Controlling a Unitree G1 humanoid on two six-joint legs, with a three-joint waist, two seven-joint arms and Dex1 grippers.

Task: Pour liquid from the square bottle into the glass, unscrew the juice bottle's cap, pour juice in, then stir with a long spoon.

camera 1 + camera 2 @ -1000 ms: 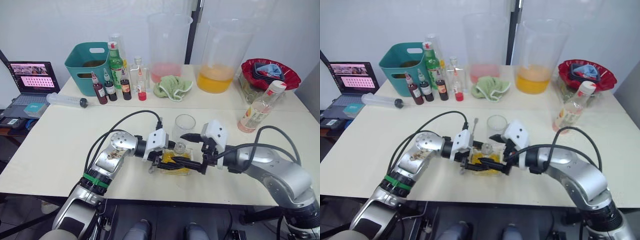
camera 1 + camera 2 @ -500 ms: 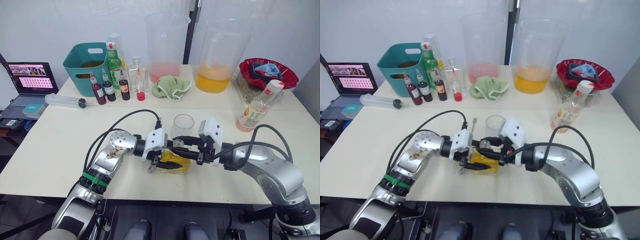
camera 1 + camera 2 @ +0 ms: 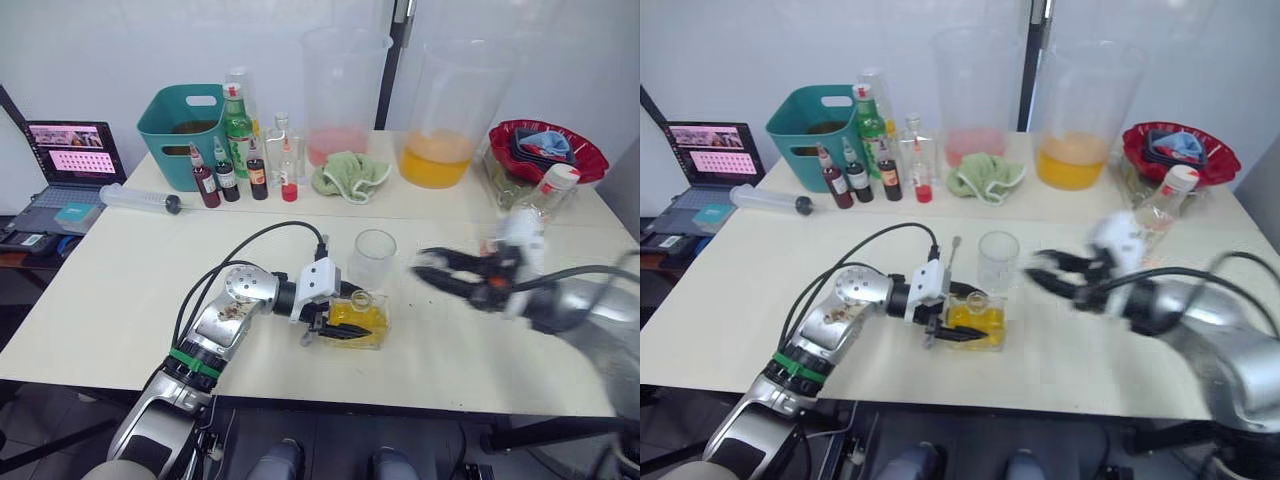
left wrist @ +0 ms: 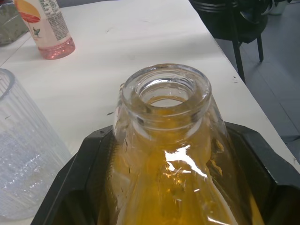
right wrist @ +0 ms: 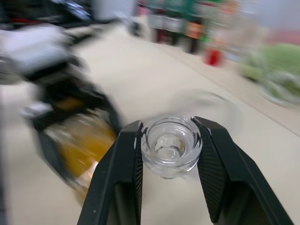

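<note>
Left wrist view is showing the square bottle point(image 4: 164, 154), thick clear glass with yellow liquid, its round mouth open, clenched by the left gripper point(image 3: 335, 322) low at centre frame. Beside it is standing the glass point(image 3: 373, 257). The blurred right gripper point(image 5: 168, 154) is pinching a clear glass stopper point(image 5: 169, 144).

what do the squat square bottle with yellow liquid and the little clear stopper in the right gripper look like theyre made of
The squat square bottle looks like thick clear glass: heavy rounded lip, sharp glossy highlights over the yellow liquid. The small round clear stopper, clamped by the right gripper, also looks like glass or hard clear plastic, glossy with a thick see-through wall; which one is unclear. The left gripper holds the bottle.
</note>
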